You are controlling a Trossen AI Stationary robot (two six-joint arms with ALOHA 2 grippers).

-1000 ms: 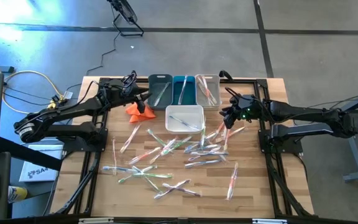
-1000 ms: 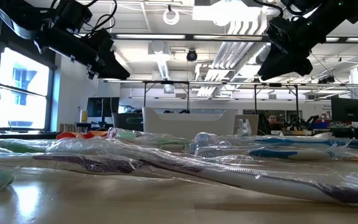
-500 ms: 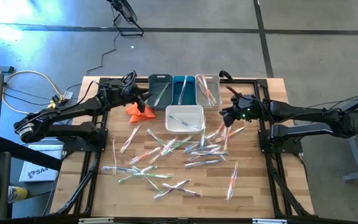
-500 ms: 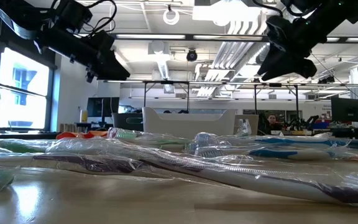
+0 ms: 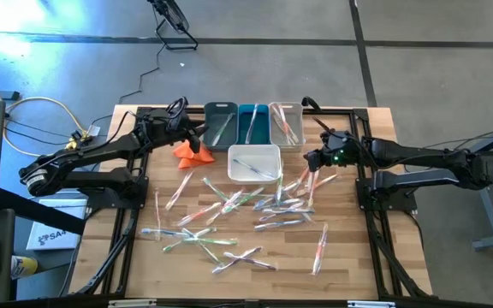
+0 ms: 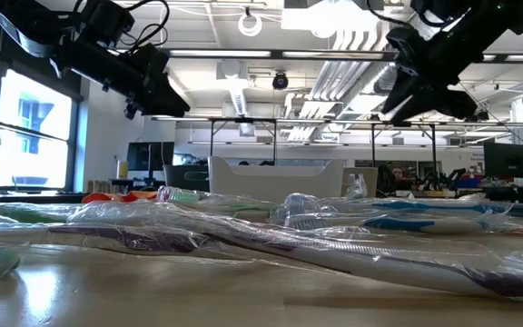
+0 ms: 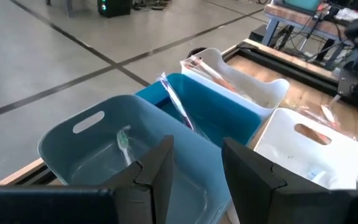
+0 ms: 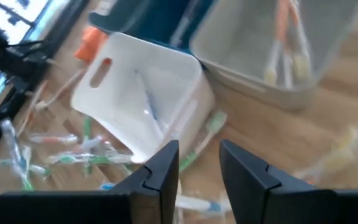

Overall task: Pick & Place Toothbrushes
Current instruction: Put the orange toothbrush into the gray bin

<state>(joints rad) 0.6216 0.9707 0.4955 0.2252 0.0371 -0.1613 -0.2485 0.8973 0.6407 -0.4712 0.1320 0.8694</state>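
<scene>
Toothbrushes point(image 5: 229, 210) lay scattered in crinkly clear wrappers across the middle of the surface point(image 5: 349, 269), with a few already in the bins at 12 o'clock. They looked light, stiff and slippery, so a pinch across mid-handle seemed safest. The left hand point(image 5: 197, 130), fingers narrowly parted and empty, hung over the grey bin point(image 5: 220, 123) at 11 o'clock. The right hand point(image 5: 309, 159), also slightly parted and empty, hovered at 2 o'clock beside the white bin point(image 5: 254, 162); it had dipped slightly toward the pile since a second earlier, while the left had barely moved.
</scene>
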